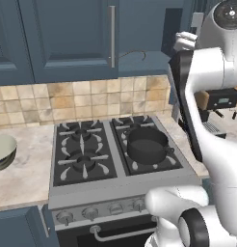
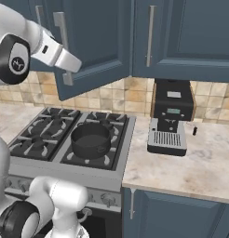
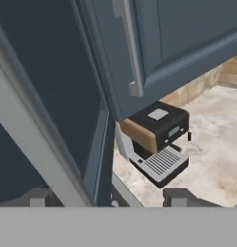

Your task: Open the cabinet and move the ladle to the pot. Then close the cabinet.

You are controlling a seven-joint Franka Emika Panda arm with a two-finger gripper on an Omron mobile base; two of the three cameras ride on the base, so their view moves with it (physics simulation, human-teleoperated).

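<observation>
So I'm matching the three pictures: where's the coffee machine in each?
Left base view: coffee machine, right edge, behind the arm.
Right base view: right of centre, on the counter.
Hand view: lower centre, below the door.
Shared landmark: the tiled backsplash.

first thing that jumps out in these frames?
The cabinet door swung open above the stove, with the white arm reaching up at it. Below, the dark pot sits on the stove's front right burner, and a black coffee machine stands on the counter to the right.

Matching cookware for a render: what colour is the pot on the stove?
Dark grey-black, inside and out; the pot shows best in the right base view.
</observation>
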